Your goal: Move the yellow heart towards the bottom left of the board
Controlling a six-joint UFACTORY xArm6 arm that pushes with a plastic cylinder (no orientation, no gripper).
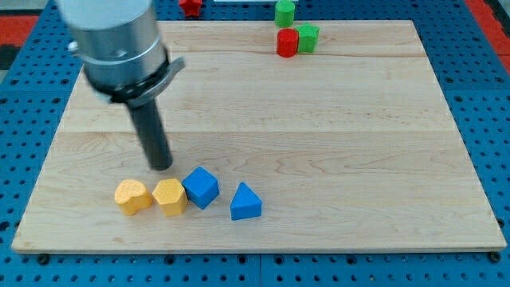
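Yellow heart (pixel 132 196) sits below-left of my clawless tip (pixel 162 167), unobscured.

On my wooden board (pixel 319 119), a yellow heart (pixel 132 196), yellow block (pixel 170 196), blue cube (pixel 201 186) and blue wedge (pixel 245 202) line the view's bottom, while a red cylinder (pixel 287 42) touches a green block (pixel 307 37) at the view's top.
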